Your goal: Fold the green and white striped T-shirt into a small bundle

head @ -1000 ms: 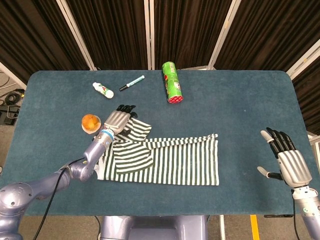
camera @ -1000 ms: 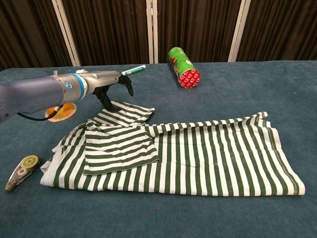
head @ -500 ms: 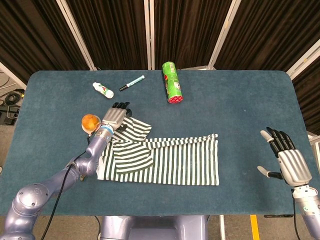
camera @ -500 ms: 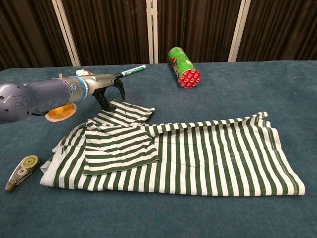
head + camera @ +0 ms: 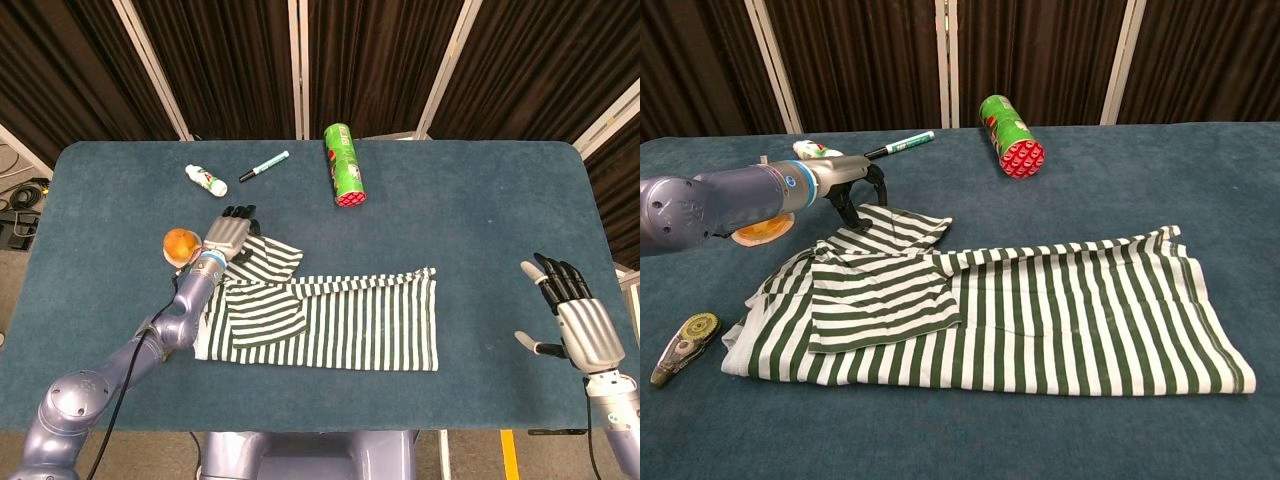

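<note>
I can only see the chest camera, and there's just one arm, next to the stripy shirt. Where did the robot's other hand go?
Observer: The head view shows the right hand near the right edge of the blue-covered table. It is well apart from the green and white striped T-shirt and holds nothing, with its fingers spread.
Operator: What's the orange thing hiding behind the arm?
Observer: From above it is a small round orange object, sitting just to the left of the left hand. I cannot tell what it is.
</note>
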Available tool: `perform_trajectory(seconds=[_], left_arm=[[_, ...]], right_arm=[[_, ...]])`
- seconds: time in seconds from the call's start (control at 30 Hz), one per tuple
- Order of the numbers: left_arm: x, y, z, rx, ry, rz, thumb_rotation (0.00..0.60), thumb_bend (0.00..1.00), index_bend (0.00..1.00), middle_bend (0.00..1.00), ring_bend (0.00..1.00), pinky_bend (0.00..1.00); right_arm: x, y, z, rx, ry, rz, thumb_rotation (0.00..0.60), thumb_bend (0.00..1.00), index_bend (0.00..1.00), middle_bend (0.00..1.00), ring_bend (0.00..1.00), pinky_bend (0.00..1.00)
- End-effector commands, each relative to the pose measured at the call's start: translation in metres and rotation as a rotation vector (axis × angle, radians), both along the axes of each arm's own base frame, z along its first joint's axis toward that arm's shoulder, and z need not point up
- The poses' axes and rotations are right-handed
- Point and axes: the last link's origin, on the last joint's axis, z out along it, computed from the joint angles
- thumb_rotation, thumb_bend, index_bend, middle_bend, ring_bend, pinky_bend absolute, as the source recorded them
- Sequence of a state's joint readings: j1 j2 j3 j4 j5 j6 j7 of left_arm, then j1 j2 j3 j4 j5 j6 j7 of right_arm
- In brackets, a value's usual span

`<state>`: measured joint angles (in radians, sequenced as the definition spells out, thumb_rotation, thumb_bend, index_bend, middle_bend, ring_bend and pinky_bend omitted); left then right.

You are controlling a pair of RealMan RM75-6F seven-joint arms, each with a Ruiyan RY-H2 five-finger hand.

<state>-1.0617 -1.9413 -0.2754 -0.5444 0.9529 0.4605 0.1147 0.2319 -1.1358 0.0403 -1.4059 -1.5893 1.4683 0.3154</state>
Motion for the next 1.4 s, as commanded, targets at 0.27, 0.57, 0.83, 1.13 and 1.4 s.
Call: perform_trajectory(seconds=[0.27, 0.57, 0.83, 1.13, 1.4], left_arm=[[-0.001, -0.001, 0.005, 0.012, -0.025, -0.007, 0.600, 0.45, 0.55, 0.00, 0.00, 0.00], [0.001, -0.004, 0.003, 0.009, -0.038, -0.024, 0.600, 0.45, 0.59, 0.00, 0.00, 0.00], [0.005, -0.006, 0.001, 0.007, -0.045, -0.031, 0.600, 0.45, 0.66, 0.00, 0.00, 0.00], [0.005, -0.009, 0.006, 0.000, -0.032, -0.059, 0.600, 0.45, 0.72, 0.00, 0.00, 0.00], [0.006, -0.017, 0.025, 0.001, 0.029, -0.165, 0.600, 0.45, 0.72, 0.00, 0.00, 0.00]], right_arm=[[0.001, 0.000, 0.001, -0.006, -0.006, 0.006, 0.600, 0.00, 0.15, 0.00, 0.00, 0.00], [0.002, 0.001, 0.002, -0.007, -0.014, 0.011, 0.600, 0.00, 0.17, 0.00, 0.00, 0.00], [0.002, 0.001, 0.003, -0.007, -0.020, 0.014, 0.600, 0.00, 0.17, 0.00, 0.00, 0.00], [0.003, 0.002, 0.004, -0.010, -0.024, 0.020, 0.600, 0.00, 0.17, 0.00, 0.00, 0.00], [0.005, 0.003, 0.005, -0.014, -0.028, 0.029, 0.600, 0.00, 0.17, 0.00, 0.00, 0.00]])
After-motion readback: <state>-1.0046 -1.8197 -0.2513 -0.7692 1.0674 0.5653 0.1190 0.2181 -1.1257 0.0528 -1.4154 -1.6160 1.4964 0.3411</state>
